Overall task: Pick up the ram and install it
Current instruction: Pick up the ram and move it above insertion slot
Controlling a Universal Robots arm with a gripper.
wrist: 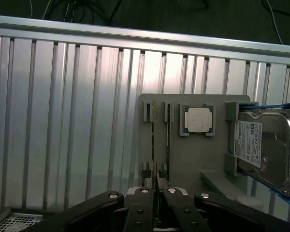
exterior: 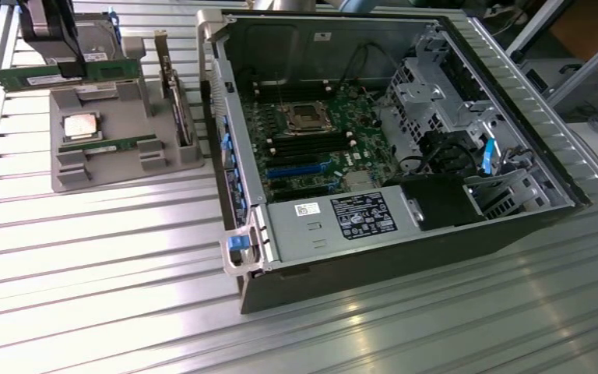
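Note:
The ram (exterior: 40,77), a long green stick with a white label, hangs level above the grey parts holder (exterior: 122,167) at the exterior view's left. My gripper (exterior: 71,70) comes down from above and is shut on the ram near its middle. In the wrist view the ram (wrist: 157,181) shows edge-on between the black fingers (wrist: 140,208) of the gripper (wrist: 157,193). The open computer case (exterior: 507,226) lies to the right, its motherboard (exterior: 314,136) facing up with black memory slots (exterior: 310,146).
A second green stick (exterior: 112,144) (wrist: 168,140) sits in the holder beside a square silver processor (exterior: 81,125) (wrist: 199,119). A silver hard drive (wrist: 263,150) stands at the holder's far end. Ribbed metal table (exterior: 102,296) surrounds everything.

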